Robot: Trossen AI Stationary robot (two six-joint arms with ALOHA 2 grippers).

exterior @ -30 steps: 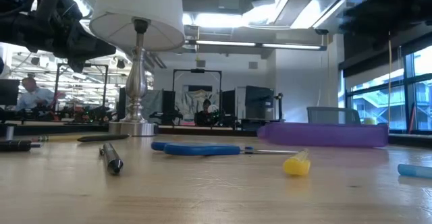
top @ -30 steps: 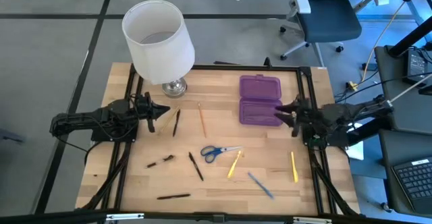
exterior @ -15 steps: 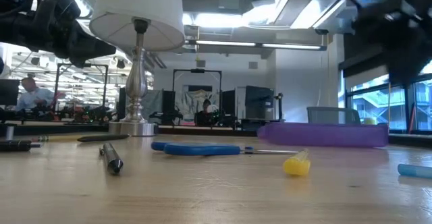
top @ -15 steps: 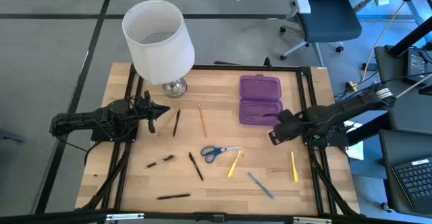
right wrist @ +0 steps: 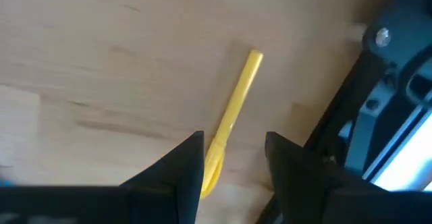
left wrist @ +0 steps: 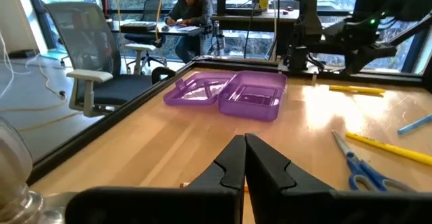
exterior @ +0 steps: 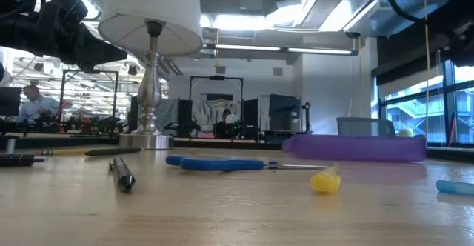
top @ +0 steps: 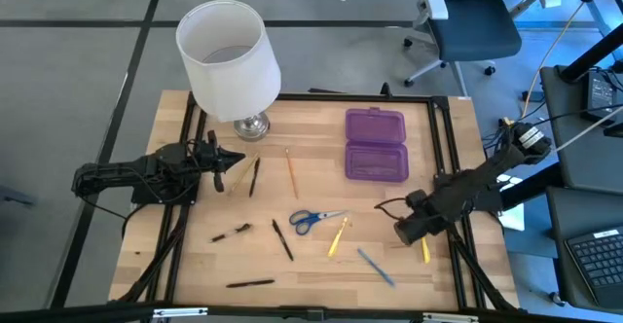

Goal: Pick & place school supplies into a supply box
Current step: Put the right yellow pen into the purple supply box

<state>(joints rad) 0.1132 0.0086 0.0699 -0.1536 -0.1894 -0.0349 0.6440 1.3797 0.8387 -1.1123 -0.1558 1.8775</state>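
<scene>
The purple supply box (top: 376,145) lies open at the table's far right. Scissors (top: 316,219), a yellow pencil (top: 338,235), a blue pen (top: 375,267), an orange pencil (top: 291,172) and black pens (top: 282,238) lie flat and scattered on the wood. My right gripper (top: 407,232) points down, open, above another yellow pencil (right wrist: 235,106) near the right edge; its fingers stand to either side of the pencil's line, with no contact showing. My left gripper (left wrist: 244,163) is shut and level at the table's left side, holding nothing.
A lamp with a white shade (top: 229,60) stands at the far left corner on a metal foot (top: 251,125). Black frame rails (top: 453,167) run along both table sides. An office chair (top: 467,21) stands beyond the far edge.
My right gripper has swung from beside the supply box toward the table's near edge and come down, tipping from level to pointing down, and now hangs over the yellow pencil by the right edge. Nothing on the table has moved.
</scene>
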